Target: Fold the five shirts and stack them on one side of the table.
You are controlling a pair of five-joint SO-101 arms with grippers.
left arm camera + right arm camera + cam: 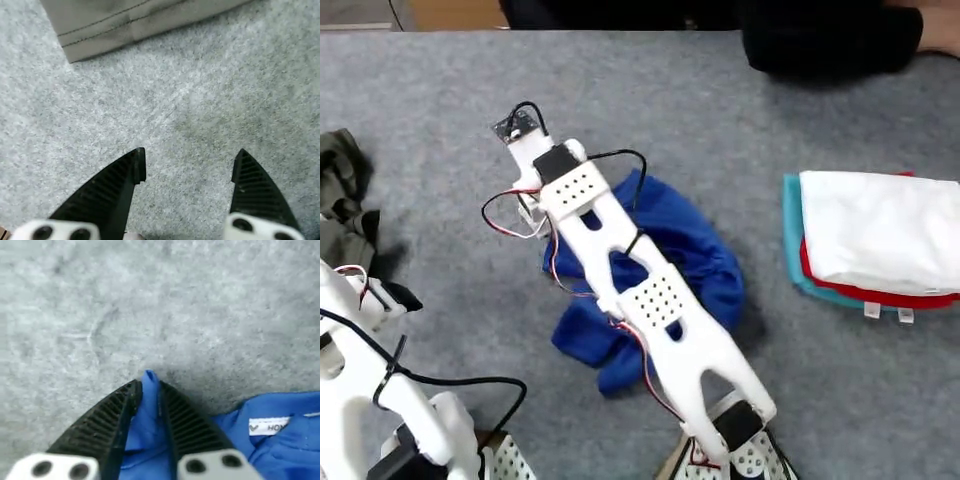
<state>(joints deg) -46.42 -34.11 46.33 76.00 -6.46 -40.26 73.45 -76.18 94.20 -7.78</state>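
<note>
Left gripper [190,167]: nearest, at the near left, its jaws wide apart with nothing between them, hanging over bare tabletop [450,90] just short of a hemmed edge of the olive shirt [140,20].
Blue shirt [690,245]: mid-table, a rumpled heap of soft knit with a sewn-in label. I'd say it is the one in hand, and it is not yet folded.
Right gripper [149,387]: at the heap's far-left edge, its ribbed black jaws pinched shut on a peak of blue cloth.
Olive shirt: crumpled at the left edge and, by the look of it, waiting its turn.
Stack: on the right, the white shirt [880,225] lies over the red shirt [880,293] and the teal shirt [792,220], flat rectangles with squared edges. That looks like three of five done and two left.
Tabletop: grey, felt-like nap.
</note>
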